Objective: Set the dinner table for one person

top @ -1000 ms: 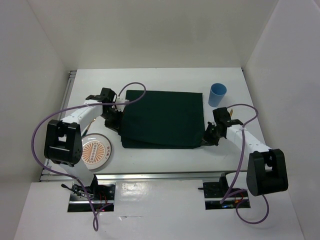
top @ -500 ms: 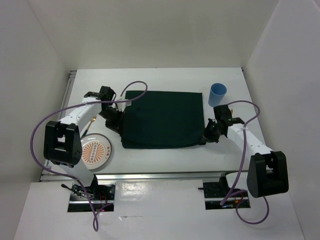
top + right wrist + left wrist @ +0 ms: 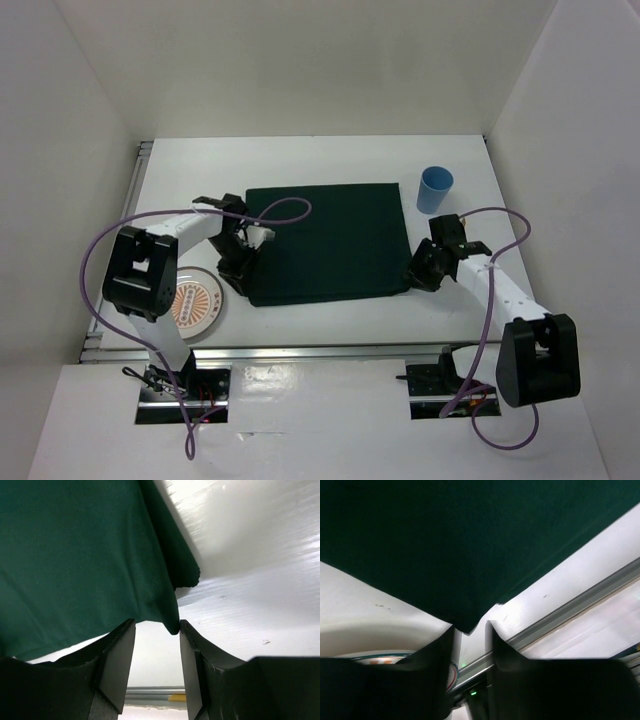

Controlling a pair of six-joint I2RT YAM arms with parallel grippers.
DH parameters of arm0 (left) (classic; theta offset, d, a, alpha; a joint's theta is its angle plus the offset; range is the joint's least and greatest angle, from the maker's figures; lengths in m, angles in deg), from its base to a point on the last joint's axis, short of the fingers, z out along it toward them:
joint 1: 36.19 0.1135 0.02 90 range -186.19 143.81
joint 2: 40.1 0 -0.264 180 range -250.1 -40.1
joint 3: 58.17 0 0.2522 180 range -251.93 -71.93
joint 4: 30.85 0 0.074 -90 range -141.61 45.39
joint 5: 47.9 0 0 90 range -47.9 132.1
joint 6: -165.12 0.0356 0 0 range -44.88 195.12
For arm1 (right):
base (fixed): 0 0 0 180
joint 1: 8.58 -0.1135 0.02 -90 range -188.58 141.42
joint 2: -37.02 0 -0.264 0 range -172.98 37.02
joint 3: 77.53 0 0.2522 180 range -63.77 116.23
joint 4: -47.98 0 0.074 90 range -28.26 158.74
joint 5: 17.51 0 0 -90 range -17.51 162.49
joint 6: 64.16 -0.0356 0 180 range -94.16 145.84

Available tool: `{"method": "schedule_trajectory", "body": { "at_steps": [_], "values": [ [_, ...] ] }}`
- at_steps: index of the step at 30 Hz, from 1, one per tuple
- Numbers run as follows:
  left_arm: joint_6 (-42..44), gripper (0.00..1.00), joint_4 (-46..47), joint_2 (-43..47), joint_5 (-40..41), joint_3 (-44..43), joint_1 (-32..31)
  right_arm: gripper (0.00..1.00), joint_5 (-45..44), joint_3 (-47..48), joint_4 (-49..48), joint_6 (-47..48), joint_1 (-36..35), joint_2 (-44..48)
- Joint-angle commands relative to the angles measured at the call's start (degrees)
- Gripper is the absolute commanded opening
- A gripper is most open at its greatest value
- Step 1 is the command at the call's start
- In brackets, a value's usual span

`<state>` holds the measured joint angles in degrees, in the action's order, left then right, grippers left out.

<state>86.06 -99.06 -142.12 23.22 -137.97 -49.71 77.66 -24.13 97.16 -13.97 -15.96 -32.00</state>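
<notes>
Broadly, the dinner table (image 3: 330,160) fills the floor of the top view ahead of both arm bases, and everything else lies on it. At far left, near the front edge, sits a round plate (image 3: 193,301) with an orange patterned centre, well apart from the dark green cloth (image 3: 330,240). The left gripper (image 3: 470,632) is down at the cloth's near-left corner. Its jaws stand apart with bare white tabletop showing through the gap, and the pointed tip of the corner dips into the top of that gap without being pinched. Beyond it runs an aluminium rail (image 3: 570,610) along the table's near edge. The cloth lies folded over in two layers across the middle of the table. A blue cup (image 3: 435,189) stands upright just off the cloth's far-right corner. The right gripper (image 3: 156,630) is down at the near-right corner, jaws apart too. That corner's tip hangs between them, close against the right-hand jaw; whether it touches cannot be told.
</notes>
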Motion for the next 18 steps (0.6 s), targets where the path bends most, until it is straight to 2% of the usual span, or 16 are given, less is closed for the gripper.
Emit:
{"method": "schedule_trajectory", "body": {
  "at_steps": [1, 2, 3, 4, 8, 9, 12, 16, 18],
  "values": [
    [1.71, 0.58, -1.09, 1.03, 2.08, 0.03, -0.28, 0.49, -4.63, 1.66, -0.18, -0.71, -0.45, 2.13],
    [1.72, 0.73, -1.09, 1.55, 2.09, 0.03, -0.28, 0.49, -5.25, 2.45, -0.18, 0.34, -0.45, 2.65],
    [1.72, 0.79, -1.09, 2.25, 3.13, 0.03, -0.28, 0.48, -5.95, 3.51, -0.18, 1.22, -0.45, 2.66],
    [1.72, 0.8, -1.09, 2.26, 4.01, 0.03, -0.28, 0.42, -5.96, 5.52, -0.18, 3.32, -1.14, 2.66],
    [0.13, 0.8, -0.04, 6.82, 10.94, -3.47, -0.28, 0.22, -7.79, 10.89, 1.66, 6.06, -5.01, -2.08],
    [-0.65, 0.79, 0.49, 8.05, 12.09, -4.52, -0.28, 0.11, -11.37, 12.12, 2.71, 6.06, -6.23, -3.13],
    [-0.66, 0.79, 2.15, 11.75, 15.01, -9.18, -3.0, 0.01, -16.06, 14.68, 4.48, 5.54, -11.86, -6.13],
    [-1.18, 0.75, 2.16, 9.04, 13.52, -10.95, -7.57, 0.0, -12.13, 12.67, 0.27, 3.7, -13.63, -9.73],
    [-2.58, 0.74, 3.29, 6.32, 12.98, -9.82, -8.1, 0.0, -10.28, 8.82, -2.97, 2.73, -11.71, -12.27]
  ]
}}
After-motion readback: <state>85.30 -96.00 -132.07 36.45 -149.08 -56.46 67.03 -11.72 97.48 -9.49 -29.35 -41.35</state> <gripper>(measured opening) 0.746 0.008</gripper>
